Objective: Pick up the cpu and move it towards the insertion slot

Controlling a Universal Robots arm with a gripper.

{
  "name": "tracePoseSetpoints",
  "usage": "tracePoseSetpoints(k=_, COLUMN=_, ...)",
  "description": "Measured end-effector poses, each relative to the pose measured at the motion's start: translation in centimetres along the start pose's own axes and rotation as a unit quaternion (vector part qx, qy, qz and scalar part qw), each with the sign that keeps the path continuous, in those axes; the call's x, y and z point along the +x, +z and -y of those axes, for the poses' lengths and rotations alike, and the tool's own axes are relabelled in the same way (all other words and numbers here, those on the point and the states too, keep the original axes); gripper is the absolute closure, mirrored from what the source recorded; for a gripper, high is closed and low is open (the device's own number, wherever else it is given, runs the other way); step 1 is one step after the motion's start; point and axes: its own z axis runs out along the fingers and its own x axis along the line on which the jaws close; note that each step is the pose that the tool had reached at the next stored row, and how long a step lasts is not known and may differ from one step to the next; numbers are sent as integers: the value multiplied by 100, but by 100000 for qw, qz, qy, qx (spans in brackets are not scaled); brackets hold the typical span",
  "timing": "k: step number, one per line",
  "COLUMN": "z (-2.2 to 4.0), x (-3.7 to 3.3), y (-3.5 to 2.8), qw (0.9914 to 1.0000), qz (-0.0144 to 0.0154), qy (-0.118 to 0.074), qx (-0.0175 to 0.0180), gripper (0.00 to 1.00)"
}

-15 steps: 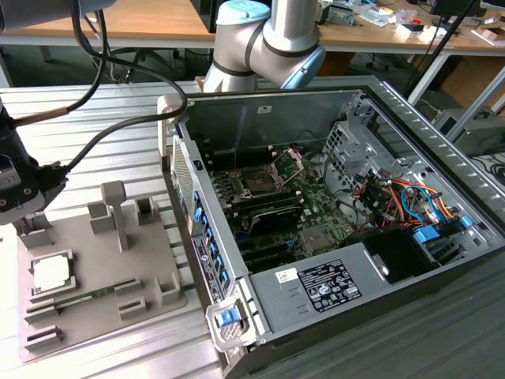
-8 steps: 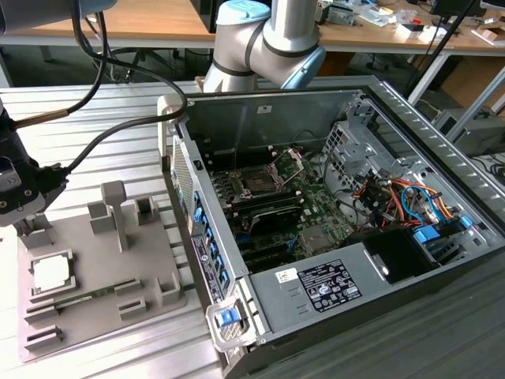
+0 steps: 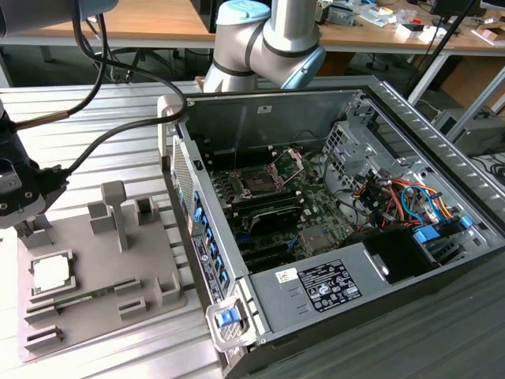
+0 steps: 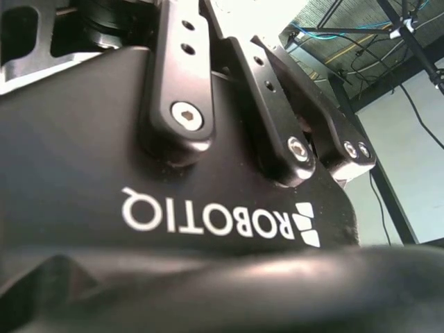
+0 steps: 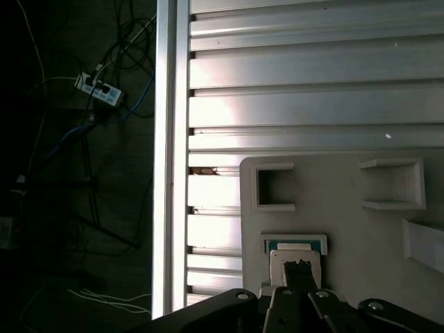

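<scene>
Cpu [image 3: 50,273] in rimmed fixture [image 3: 95,264] pocket, gripper [image 5: 300,270] close by

Silvery metal cpu [image 3: 50,273], matt grey plastic fixture [image 3: 88,251]

Grey fixture tray [image 3: 87,254], open computer case [image 3: 252,118], ribbed metal table [image 3: 134,164]

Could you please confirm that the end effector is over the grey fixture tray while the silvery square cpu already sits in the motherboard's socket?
Not quite. The exterior view shows the small flat silvery-white square cpu lying in the grey plastic fixture tray, not in the silver-framed square insertion slot. The end effector is indeed over that tray.
</scene>
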Motion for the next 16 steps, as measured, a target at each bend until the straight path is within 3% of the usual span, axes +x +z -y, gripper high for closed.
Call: tracePoseSetpoints(k=16, z=18, x=0, y=37, qw=100000, qz=1, qy=0, qx=-1, gripper=89)
